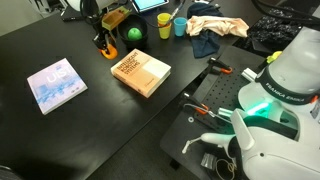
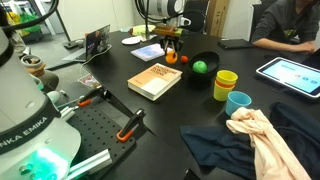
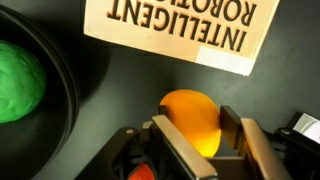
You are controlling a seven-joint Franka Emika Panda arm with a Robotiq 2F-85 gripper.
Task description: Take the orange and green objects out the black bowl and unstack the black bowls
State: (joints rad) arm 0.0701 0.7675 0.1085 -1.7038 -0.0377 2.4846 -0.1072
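Wrist view: gripper [image 3: 205, 150] releasing orange ball [image 3: 192, 118], clear of black bowls [image 3: 66, 95], beside book [image 3: 180, 30]; green ball [image 3: 18, 80] inside. Exterior views: same release low over table [image 1: 40, 45], green ball [image 2: 200, 67] in black bowls [image 2: 212, 56]. Remaining, apparently: removing green, unstacking.

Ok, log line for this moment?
gripper: releasing orange ball | orange ball: outside black bowl, beside Intelligent Robotics book | green ball: in black bowl
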